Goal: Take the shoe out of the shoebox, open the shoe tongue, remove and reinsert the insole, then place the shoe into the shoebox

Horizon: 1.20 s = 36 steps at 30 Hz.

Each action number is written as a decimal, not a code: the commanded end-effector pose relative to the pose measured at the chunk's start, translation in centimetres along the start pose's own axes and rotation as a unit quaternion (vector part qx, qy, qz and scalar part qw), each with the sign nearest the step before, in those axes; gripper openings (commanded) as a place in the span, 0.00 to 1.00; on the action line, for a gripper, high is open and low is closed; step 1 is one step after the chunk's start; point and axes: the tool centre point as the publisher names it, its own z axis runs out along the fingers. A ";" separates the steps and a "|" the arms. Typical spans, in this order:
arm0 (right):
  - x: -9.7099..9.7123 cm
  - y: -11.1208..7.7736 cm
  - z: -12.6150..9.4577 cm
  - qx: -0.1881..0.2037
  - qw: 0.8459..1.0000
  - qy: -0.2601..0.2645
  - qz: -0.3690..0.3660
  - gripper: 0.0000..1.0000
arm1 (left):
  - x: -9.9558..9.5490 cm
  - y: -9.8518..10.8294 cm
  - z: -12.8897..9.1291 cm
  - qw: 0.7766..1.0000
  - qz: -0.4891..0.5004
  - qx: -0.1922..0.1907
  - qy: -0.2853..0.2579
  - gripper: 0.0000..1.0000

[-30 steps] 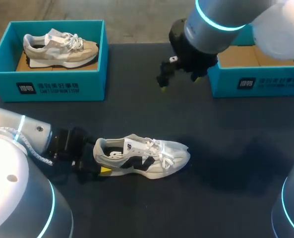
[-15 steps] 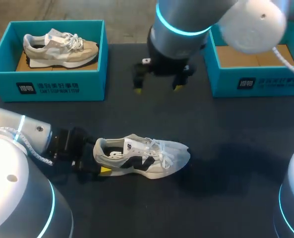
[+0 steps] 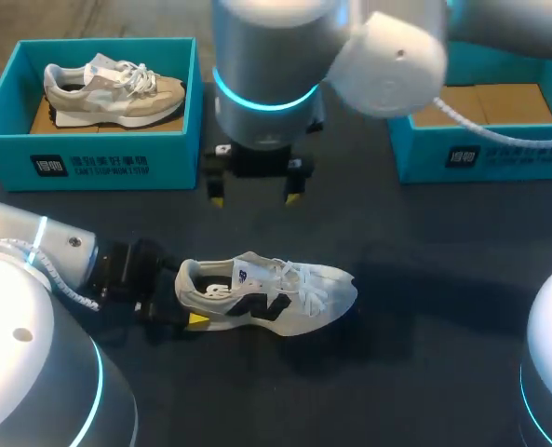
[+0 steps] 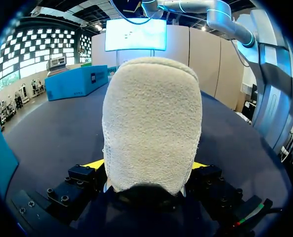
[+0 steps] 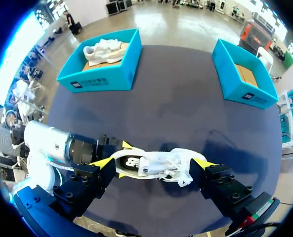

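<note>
White laces [image 3: 299, 279] may snag if the right tool [image 3: 255, 191], open and empty above the shoe [image 3: 271, 296], drops crooked onto the tongue [image 3: 268, 271]; the left tool [image 4: 146, 165] grips its heel [image 3: 188, 284]. Pale grey with dark side panels, it stands on its sole on the table [image 3: 424, 261], out of the shoebox [image 3: 443, 156].

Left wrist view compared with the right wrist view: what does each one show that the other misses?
Only the left wrist view: the shoe's fuzzy heel close up, clamped in the left gripper. Only the right wrist view: the whole shoe from above, the open right gripper apart from it, a second shoe in one shoebox, and the other shoebox with no shoe inside. Both: the same shoe on the dark table, held at its heel.
</note>
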 end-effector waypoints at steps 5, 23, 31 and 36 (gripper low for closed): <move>3.3 -2.7 1.0 0.034 0.996 -0.085 0.007 1.00 | -0.5 0.5 0.2 1.000 0.000 -0.002 0.000 0.00; 3.4 -3.4 0.9 0.046 0.994 -0.095 0.018 1.00 | -0.5 0.5 0.2 1.000 0.000 -0.002 0.000 0.00; 2.4 -3.9 2.0 0.006 0.989 -0.109 0.098 1.00 | -0.5 0.5 0.2 1.000 0.000 -0.002 0.000 0.00; 1.7 -4.9 3.5 0.007 0.980 -0.134 0.147 1.00 | -0.5 0.5 0.2 1.000 0.000 -0.002 0.000 0.00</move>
